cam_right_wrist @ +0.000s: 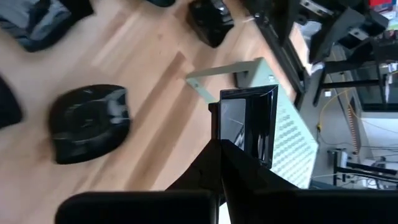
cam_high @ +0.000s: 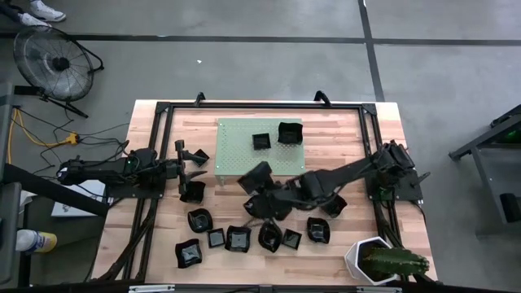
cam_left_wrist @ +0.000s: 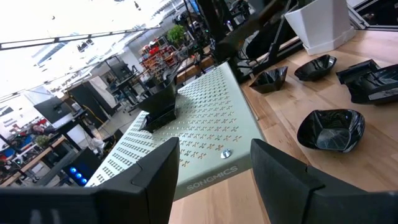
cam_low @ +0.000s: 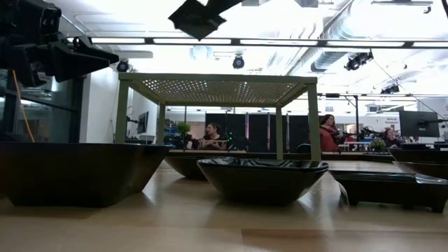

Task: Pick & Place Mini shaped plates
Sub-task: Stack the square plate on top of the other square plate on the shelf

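Right, your right gripper (cam_high: 262, 181) pinching square black plate (cam_right_wrist: 246, 124), held in air just off middle of near edge of green perforated stand (cam_high: 260, 146). Loose plates (cam_high: 236, 238) crowd wood table (cam_high: 383, 122) below and toward you; white pot (cam_high: 368, 256) at near right corner. Left gripper (cam_high: 194, 159) hovers left of stand, fingers (cam_left_wrist: 149, 180) spread, nothing between. Farther off, two plates (cam_high: 277, 136) sit on stand top. Right wrist view shows the pinch; low view shows people in room behind.
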Available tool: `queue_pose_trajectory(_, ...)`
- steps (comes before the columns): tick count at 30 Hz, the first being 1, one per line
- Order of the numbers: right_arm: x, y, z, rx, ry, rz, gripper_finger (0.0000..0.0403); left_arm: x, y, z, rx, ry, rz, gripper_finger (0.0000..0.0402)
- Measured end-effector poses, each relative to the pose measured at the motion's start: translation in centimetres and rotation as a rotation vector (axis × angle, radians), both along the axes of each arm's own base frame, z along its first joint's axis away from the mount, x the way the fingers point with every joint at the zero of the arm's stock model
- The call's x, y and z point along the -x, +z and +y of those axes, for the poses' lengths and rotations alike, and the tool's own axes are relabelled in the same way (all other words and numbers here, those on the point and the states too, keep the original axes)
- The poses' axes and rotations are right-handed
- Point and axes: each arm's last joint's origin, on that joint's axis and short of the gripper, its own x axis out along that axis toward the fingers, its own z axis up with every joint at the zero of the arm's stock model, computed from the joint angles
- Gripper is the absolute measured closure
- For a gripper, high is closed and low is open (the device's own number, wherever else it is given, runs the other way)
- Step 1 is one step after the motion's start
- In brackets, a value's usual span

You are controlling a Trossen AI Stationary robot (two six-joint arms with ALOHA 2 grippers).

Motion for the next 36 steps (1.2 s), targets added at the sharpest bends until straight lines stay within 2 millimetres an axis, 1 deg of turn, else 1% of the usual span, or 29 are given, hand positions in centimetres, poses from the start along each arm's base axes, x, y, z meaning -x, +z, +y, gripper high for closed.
queue_pose_trajectory(4, -0.8, 0.1, -2.2, -0.024, 0.010, 0.000, 0.0403, 0.0, 0.0, 0.0, 0.000, 0.000, 0.000, 0.0208)
queue_pose_trajectory(8, -1.3, 0.1, -4.2, -0.010, -0.022, 0.007, 0.0403, 0.0, 0.0, 0.0, 0.000, 0.000, 0.000, 0.0208)
queue_pose_trajectory(14, -1.7, 0.1, -7.6, -0.014, -0.107, 0.004, 0.0403, 0.0, 0.0, 0.0, 0.000, 0.000, 0.000, 0.0208)
queue_pose_trajectory(21, -1.9, 0.1, -10.8, -0.058, -0.241, -0.015, 0.0403, 0.0, 0.0, 0.0, 0.000, 0.000, 0.000, 0.0208)
queue_pose_trajectory(25, -1.7, -0.1, -12.1, -0.080, -0.304, -0.006, 0.0403, 0.0, 0.0, 0.0, 0.000, 0.000, 0.000, 0.0208)
queue_pose_trajectory(28, -1.4, -0.2, -12.8, -0.065, -0.362, 0.009, 0.0403, 0.0, 0.0, 0.0, 0.000, 0.000, 0.000, 0.0208)
queue_pose_trajectory(31, -1.1, -0.3, -13.2, -0.053, -0.397, 0.021, 0.0403, 0.0, 0.0, 0.0, 0.000, 0.000, 0.000, 0.0208)
queue_pose_trajectory(36, -0.9, -0.4, -13.2, -0.042, -0.435, 0.024, 0.0403, 0.0, 0.0, 0.0, 0.000, 0.000, -0.001, 0.0208)
